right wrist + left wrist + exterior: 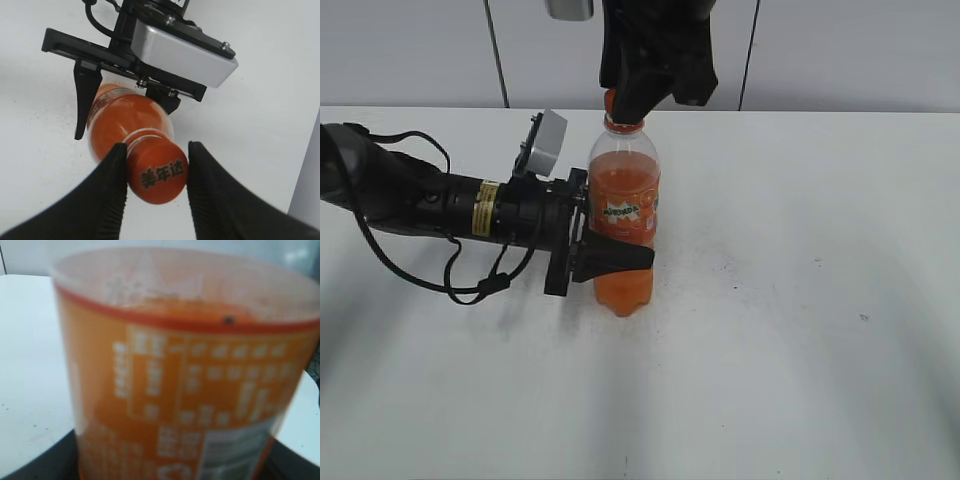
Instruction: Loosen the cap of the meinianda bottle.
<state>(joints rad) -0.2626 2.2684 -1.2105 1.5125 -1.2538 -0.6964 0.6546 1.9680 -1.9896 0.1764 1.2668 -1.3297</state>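
Note:
The meinianda bottle is held upright just above the white table, holding orange drink, with an orange Mirinda label. My left gripper reaches in from the left and is shut on its lower body; in the left wrist view the label fills the frame. My right gripper comes down from above, and its two black fingers press both sides of the orange cap. In the right wrist view the cap shows dark characters on top, between the fingertips, with the bottle below it.
The white table runs wide to the right and front of the bottle. The left arm and its black cables lie along the table's left side. A grey panelled wall stands behind.

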